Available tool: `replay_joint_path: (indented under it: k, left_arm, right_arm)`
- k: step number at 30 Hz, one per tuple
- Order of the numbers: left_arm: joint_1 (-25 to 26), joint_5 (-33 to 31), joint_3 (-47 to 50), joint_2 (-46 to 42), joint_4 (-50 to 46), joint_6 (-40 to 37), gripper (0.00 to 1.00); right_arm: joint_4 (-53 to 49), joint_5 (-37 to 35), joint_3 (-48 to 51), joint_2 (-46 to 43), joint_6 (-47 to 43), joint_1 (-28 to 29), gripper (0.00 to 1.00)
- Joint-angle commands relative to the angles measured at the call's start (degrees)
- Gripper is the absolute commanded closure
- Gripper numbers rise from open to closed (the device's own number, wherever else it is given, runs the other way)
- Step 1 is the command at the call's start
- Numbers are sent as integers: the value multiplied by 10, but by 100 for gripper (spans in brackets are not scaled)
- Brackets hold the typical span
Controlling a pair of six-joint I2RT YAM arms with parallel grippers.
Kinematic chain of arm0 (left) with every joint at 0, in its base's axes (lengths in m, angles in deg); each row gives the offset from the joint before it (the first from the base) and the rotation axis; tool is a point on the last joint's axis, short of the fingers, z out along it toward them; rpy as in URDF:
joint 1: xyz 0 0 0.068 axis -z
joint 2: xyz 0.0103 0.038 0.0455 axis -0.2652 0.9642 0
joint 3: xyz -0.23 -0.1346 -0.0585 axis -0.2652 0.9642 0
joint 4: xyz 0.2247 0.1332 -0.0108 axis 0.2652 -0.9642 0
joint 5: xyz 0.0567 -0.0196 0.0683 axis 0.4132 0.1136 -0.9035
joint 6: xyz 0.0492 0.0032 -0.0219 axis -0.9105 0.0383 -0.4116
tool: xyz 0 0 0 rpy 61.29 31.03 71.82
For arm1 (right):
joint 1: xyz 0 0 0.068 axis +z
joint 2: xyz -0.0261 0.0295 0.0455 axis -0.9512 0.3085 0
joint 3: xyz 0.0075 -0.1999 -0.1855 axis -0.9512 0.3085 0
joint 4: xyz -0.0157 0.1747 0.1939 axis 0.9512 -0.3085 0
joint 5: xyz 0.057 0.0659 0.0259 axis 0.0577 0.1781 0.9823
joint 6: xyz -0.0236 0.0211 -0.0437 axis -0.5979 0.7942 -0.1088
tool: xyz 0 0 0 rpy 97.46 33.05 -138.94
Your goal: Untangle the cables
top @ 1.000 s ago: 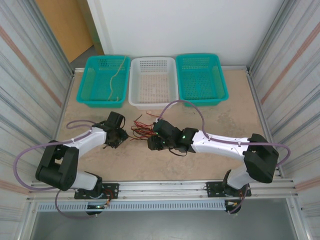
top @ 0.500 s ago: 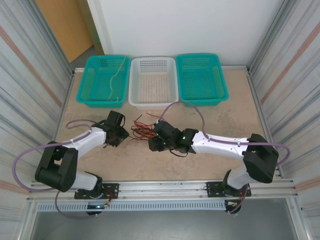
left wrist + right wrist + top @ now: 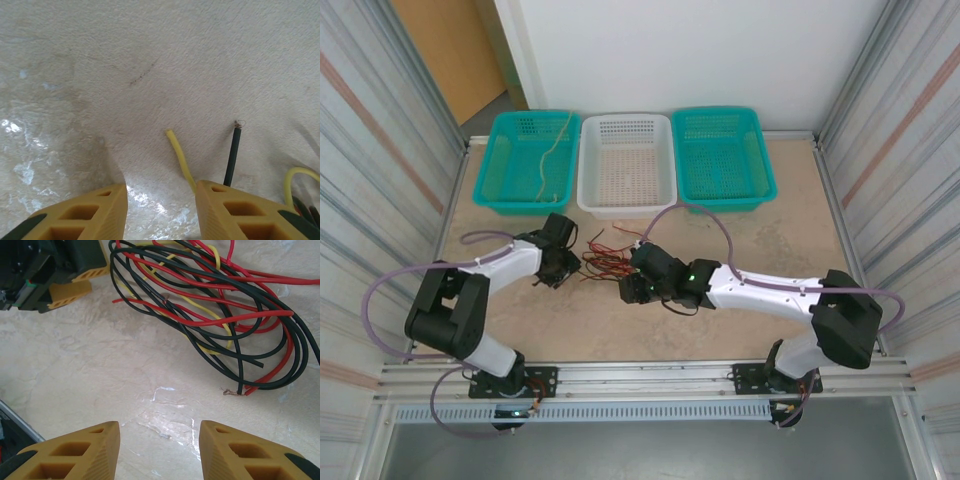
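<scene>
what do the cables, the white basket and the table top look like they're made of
Cables: glossy red, black and yellow insulation, likely plastic; a frayed coppery end hints at metal strands. White basket: matte perforated mould, probably plastic. Table top: beige mottled sheet with soft glare, perhaps laminate or stone.

We're looking at a robotics lab here, a boxed-in test cell. A left arm [image 3: 505, 265] and a right arm [image 3: 760, 290], both white, are bolted to an aluminium rail [image 3: 650, 375] at the near edge of a bare beige worktop [image 3: 620, 335]. Ribbed metal panels [image 3: 380, 150] close in both sides, with a plain white wall [image 3: 700, 50] behind. A white basket [image 3: 625, 208] sits between teal baskets [image 3: 725, 203] in a tidy row, and loose wires [image 3: 605, 262] lie between the arms.
</scene>
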Motion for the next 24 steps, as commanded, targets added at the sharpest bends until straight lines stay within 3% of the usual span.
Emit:
replay_joint_path:
  k: [1, 7, 13, 16, 19, 24]
  left_arm:
    - [4, -22, -14, 32, 26, -1, 59]
    - [15, -23, -32, 62, 22, -2, 62]
    - [34, -37, -44, 38, 3, -7, 74]
    - [57, -79, -50, -21, -35, -11, 73]
    - [70, -108, -51, -66, -63, -18, 65]
    - [57, -113, -51, -72, -77, -21, 62]
  right_arm:
    - [-1, -10, 9, -18, -9, -1, 55]
    - [-3, -12, 13, -23, -11, -5, 55]
    - [-6, -12, 18, -36, -13, -7, 55]
    - [-11, -13, 21, -42, -14, -11, 55]
    - [-11, -10, 23, -47, -16, -16, 55]
    - [-12, 0, 15, -48, -20, -27, 55]
